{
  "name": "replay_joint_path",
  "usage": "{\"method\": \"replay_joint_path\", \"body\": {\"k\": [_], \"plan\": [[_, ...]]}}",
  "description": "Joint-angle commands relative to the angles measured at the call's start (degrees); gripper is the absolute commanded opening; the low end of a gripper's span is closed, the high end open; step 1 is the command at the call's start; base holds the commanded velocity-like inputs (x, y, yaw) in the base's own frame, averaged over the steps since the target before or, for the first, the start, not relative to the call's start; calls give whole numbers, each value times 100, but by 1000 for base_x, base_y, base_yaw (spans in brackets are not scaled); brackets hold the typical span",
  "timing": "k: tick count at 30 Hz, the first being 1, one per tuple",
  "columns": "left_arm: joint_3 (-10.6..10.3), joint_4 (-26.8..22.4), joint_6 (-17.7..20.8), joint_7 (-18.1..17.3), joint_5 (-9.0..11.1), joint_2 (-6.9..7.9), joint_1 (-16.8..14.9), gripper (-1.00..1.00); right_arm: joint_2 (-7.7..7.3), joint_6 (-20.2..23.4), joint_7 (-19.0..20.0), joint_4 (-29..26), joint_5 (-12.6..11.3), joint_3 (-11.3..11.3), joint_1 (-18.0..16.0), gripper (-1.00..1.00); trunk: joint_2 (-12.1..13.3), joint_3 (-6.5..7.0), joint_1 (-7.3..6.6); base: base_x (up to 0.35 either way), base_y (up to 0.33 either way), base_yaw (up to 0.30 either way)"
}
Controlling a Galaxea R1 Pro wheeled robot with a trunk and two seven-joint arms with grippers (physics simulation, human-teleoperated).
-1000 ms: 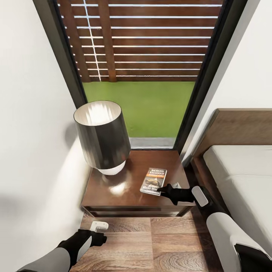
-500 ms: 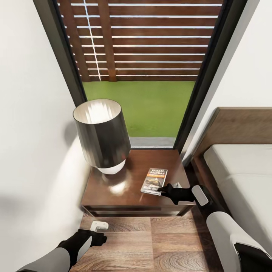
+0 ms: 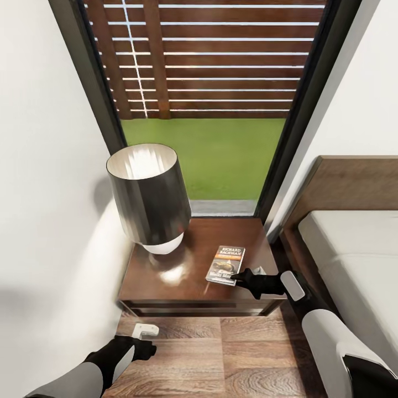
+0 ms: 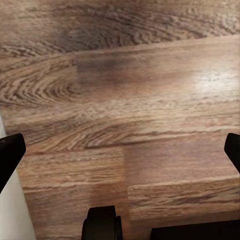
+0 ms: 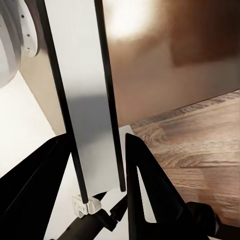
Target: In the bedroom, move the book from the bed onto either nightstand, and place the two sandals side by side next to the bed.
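The book (image 3: 225, 265) is held level above the nightstand (image 3: 166, 282), near its front right corner, cover up with white "RICHARD BACHMAN" lettering. My right gripper (image 3: 235, 276) is at the book's near corner. In the right wrist view the book (image 5: 85, 100) runs edge-on between the two black fingers (image 5: 150, 190), which press both its faces. My left gripper (image 3: 148, 350) hangs low over the wood floor in front of the nightstand, and its fingers (image 4: 10, 155) stand wide apart with nothing between them. The bed (image 3: 354, 260) is at the right. The sandals are out of view.
A dark drum-shade lamp (image 3: 148, 196) takes up the nightstand's back left. A white wall closes the left side, and a tall dark-framed window (image 3: 210, 110) stands behind. A small white piece (image 3: 145, 330) sits on my left gripper. The headboard (image 3: 354, 182) rises beside the nightstand.
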Motion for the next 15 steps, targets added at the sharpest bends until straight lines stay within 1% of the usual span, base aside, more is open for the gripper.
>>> {"method": "replay_joint_path", "body": {"k": [1,11,15], "plan": [[-47,-10,31,0,44,3,-1,100,4,24,49,-1,55,-30,-4,-100,-2,-4,-1,0,0,0],[-47,-10,31,0,44,1,-1,100,1,3,47,-1,51,-32,-4,-100,-2,-4,-1,0,0,0],[-47,-10,31,0,44,0,-1,100,3,-1,47,-1,51,-33,-18,-100,-162,-76,87,0,0,0]]}}
